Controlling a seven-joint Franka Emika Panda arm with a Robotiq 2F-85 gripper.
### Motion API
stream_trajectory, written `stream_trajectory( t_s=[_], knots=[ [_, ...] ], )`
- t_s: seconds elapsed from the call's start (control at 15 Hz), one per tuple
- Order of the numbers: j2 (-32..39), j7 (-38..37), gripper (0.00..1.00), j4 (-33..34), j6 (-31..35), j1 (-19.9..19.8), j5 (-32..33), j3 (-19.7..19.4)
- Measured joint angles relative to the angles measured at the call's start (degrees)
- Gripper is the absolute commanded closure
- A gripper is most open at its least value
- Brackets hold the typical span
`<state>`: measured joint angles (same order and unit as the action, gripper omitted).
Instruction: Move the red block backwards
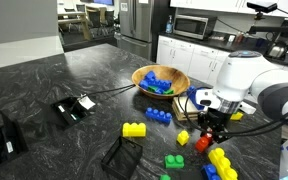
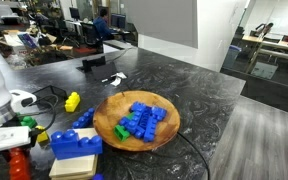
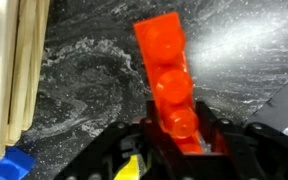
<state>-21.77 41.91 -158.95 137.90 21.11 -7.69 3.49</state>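
Reading the claw [image 3: 181,142] as closing on the red block [image 3: 166,72]. In the wrist view both fingers flank its near end and look to touch it on each side.

The block's long axis runs straight out from the claw, up the frame with a slight lean, stud row facing the camera. So the grip is on one end, not mid-length, and most of the block sticks out ahead of the fingers. That's a lever arm, so I expect it could pivot in the grip if it drags.

In an exterior view the claw [image 1: 211,127] sits low over the counter [image 1: 74,70] with the red block [image 1: 203,143] right under it. Can't tell if the block rests on the counter or hangs just off it.

In an exterior view the red block [image 2: 19,165] is at the bottom edge, just beside a blue brick [image 2: 74,143] stacked on a wooden block [image 2: 72,166].

Neighbours:
- yellow bricks [image 1: 222,160], just beside
- wooden bowl [image 1: 162,82] of blue bricks, farther off
- lone yellow brick [image 1: 134,129], well apart

Grasp looks nearly done. What's left after that is the shift backwards and the release. Better to lift clear first, or it may clip the yellow bricks.
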Motion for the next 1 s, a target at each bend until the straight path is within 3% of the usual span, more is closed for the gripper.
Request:
stream_trajectory(
  t_s=[0.33,1.0],
  knots=[
    [-0.5,-1.1,0.90,0.1,-0.1,-0.1,0.0,-0.2],
    [-11.8,-21.4,0.90,1.8,-12.7,-2.5,3.1,0.3]
  ],
)
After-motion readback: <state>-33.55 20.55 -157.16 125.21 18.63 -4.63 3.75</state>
